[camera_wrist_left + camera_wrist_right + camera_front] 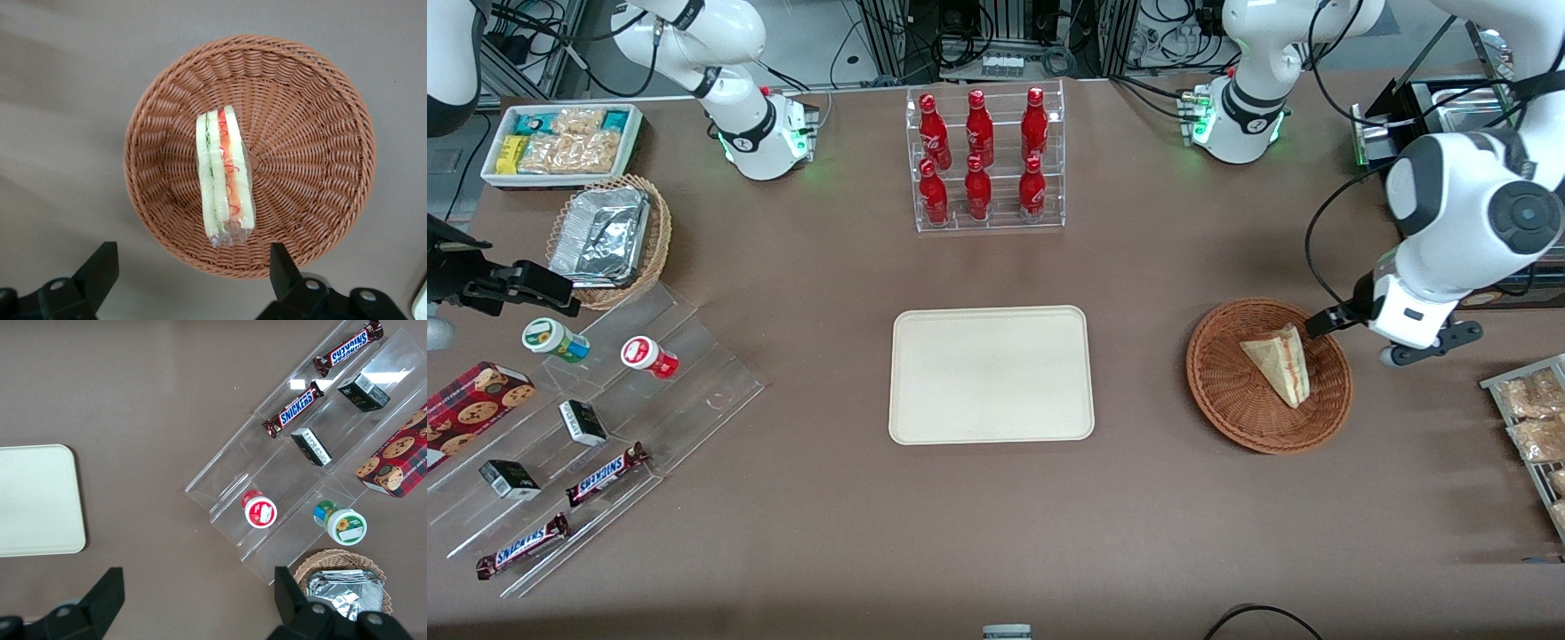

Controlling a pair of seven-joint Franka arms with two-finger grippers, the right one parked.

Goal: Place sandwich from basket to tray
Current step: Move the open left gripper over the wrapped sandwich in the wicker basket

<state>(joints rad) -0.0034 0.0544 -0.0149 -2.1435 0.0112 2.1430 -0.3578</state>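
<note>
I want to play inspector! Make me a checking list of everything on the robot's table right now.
Surface: brown table, no spills seen.
Job's things: sandwich lies in the basket; tray holds nothing.
Clutter: red bottles in a clear rack; Snickers bars and small boxes on clear steps; foil container in a tan basket; snack bin.
Grippers: gripper open, above the basket, holding nothing.
Cables: black cable hangs from the working arm.
Surroundings: racks and wiring past the table's edge.
</note>
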